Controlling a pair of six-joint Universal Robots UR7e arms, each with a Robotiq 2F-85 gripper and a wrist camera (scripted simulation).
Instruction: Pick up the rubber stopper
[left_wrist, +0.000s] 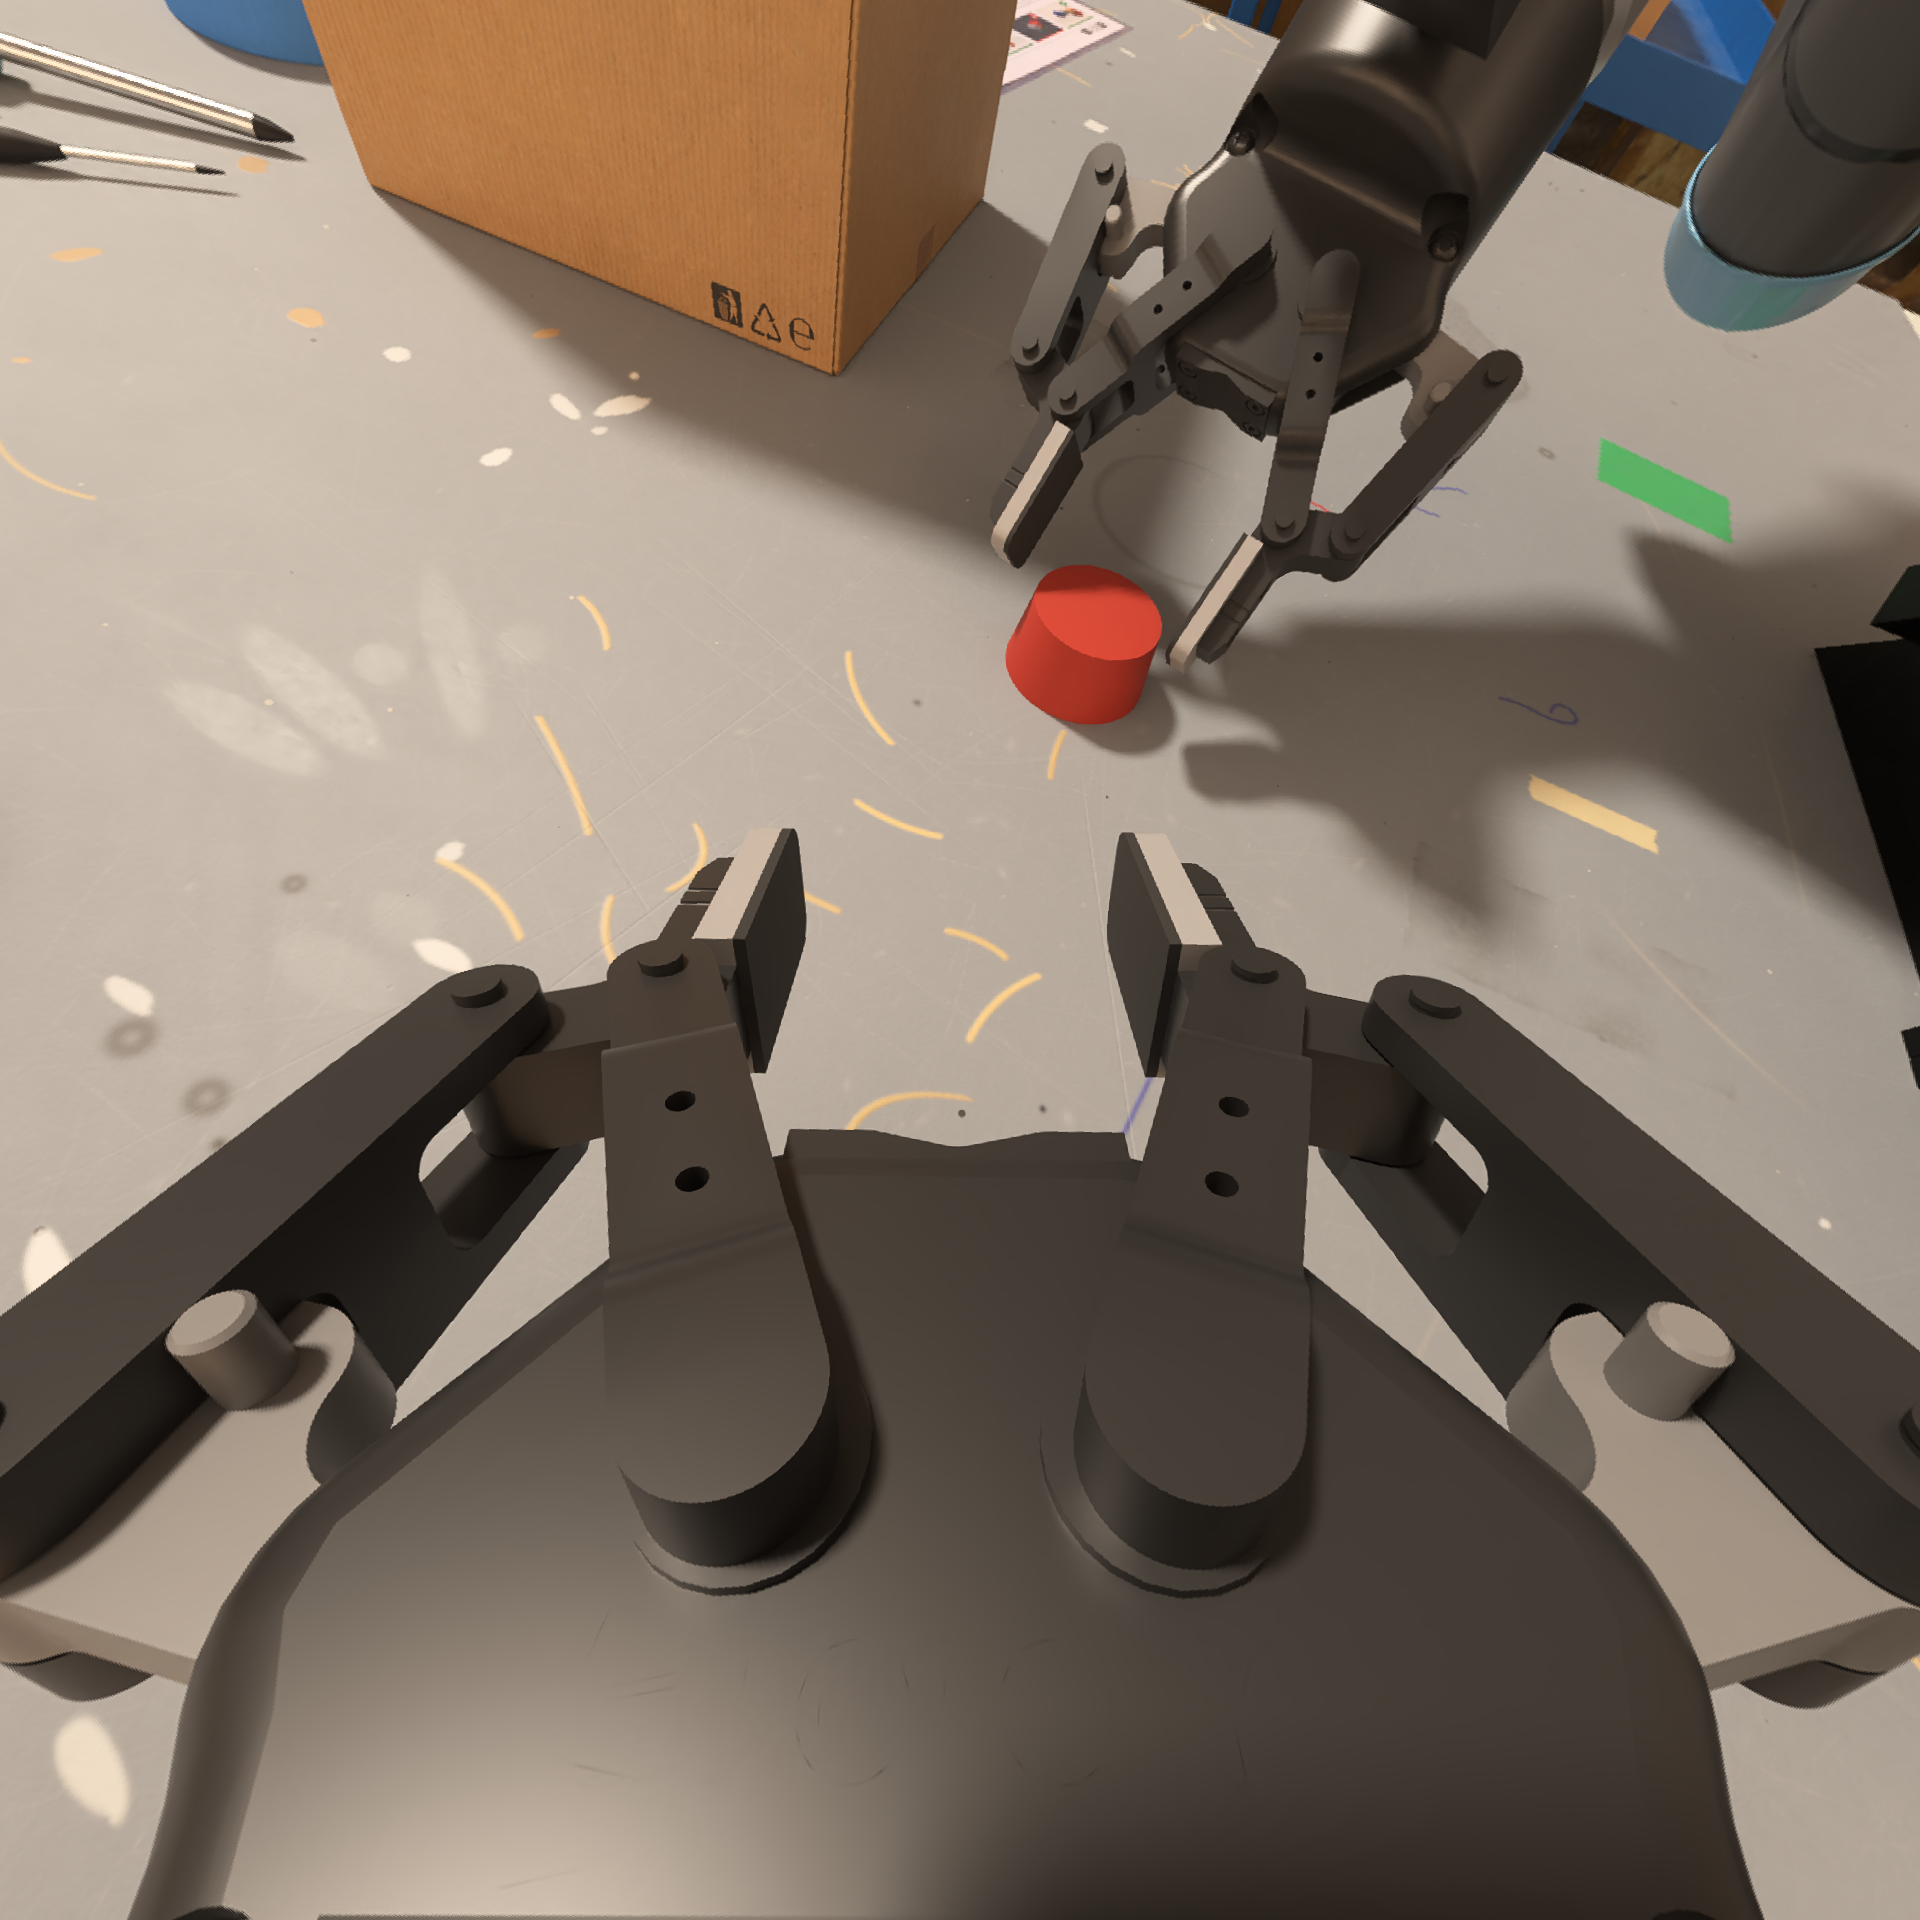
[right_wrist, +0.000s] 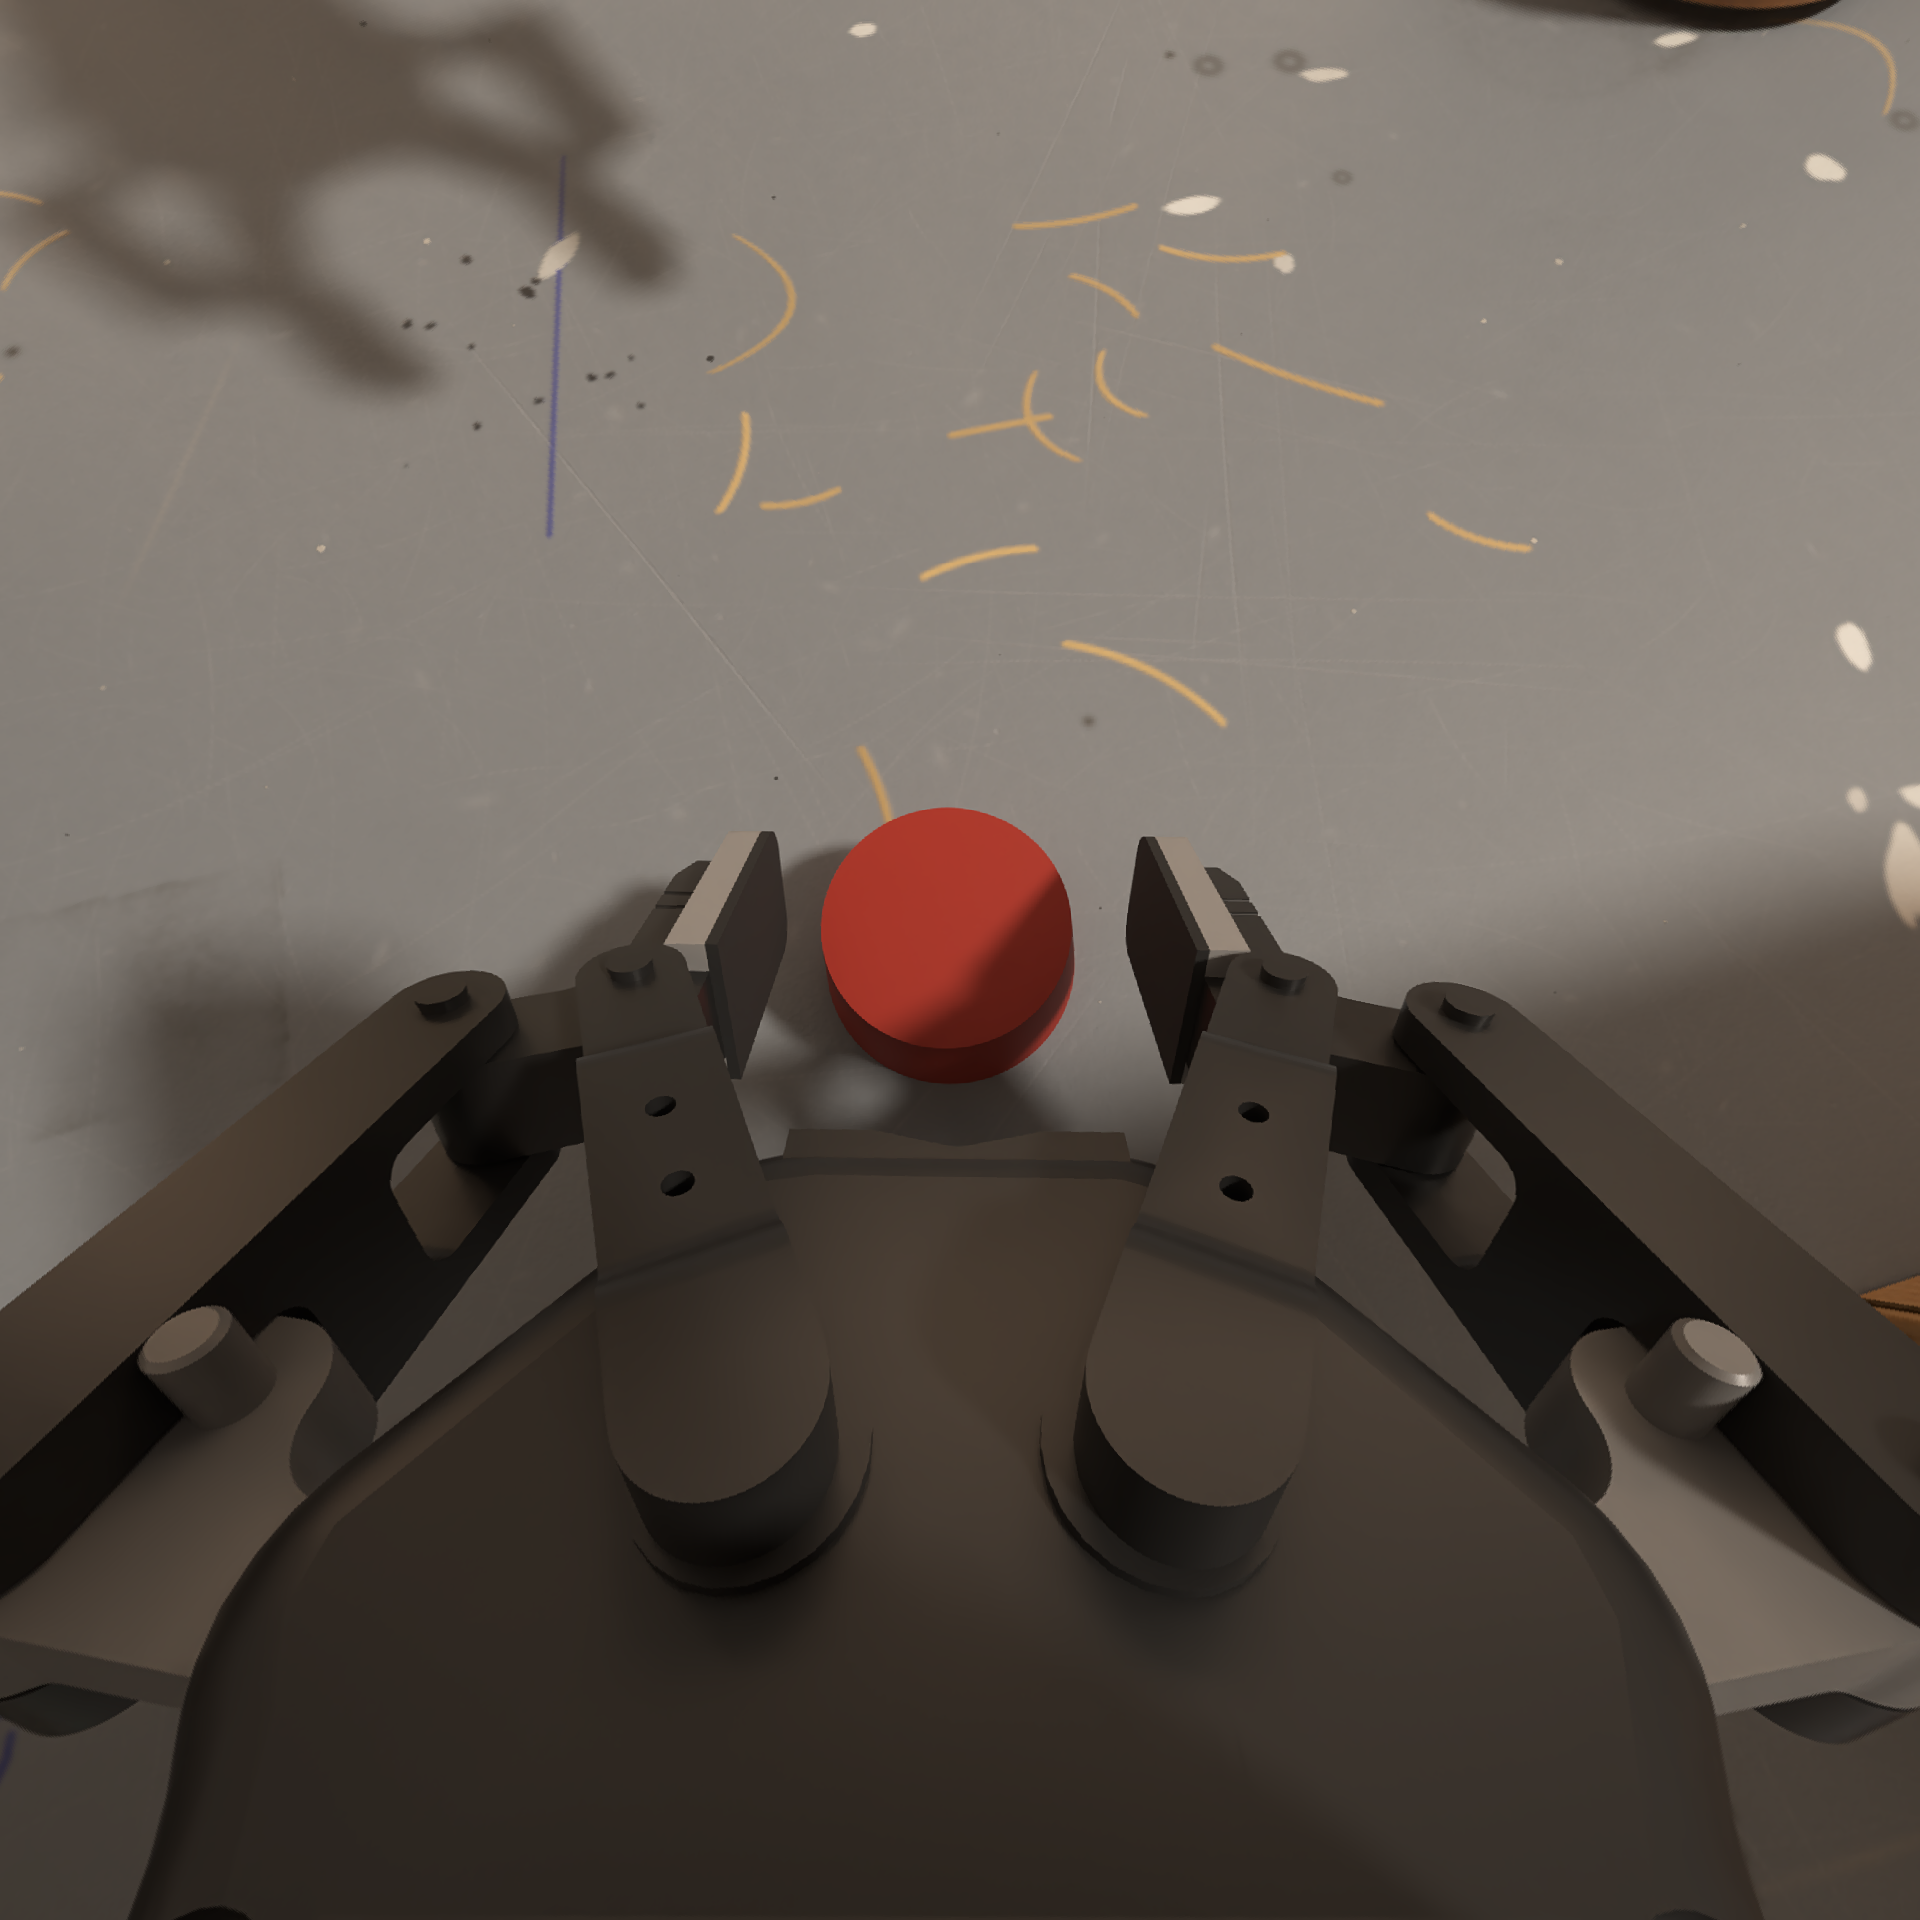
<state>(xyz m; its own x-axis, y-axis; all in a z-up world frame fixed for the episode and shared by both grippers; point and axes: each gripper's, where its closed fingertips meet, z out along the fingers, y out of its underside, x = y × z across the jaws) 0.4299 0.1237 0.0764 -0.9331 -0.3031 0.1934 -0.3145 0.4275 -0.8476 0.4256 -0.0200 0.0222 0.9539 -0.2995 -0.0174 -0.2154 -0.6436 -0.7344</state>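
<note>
The rubber stopper (left_wrist: 1083, 642) is a short red tapered plug standing upright on the grey table. In the right wrist view the stopper (right_wrist: 945, 940) sits between my right gripper's (right_wrist: 956, 935) open fingers, with a gap on each side. In the left wrist view the right gripper (left_wrist: 1107, 587) hangs just behind and above the stopper, one fingertip close to its right side. My left gripper (left_wrist: 956, 925) is open and empty, over bare table in front of the stopper.
A brown cardboard box (left_wrist: 665, 156) stands at the back left of the stopper. Screwdrivers (left_wrist: 156, 99) lie at the far left. A green patch (left_wrist: 1662, 488) and a black object (left_wrist: 1881, 748) are at the right. The table (right_wrist: 416, 675) is scratched and flecked with paint.
</note>
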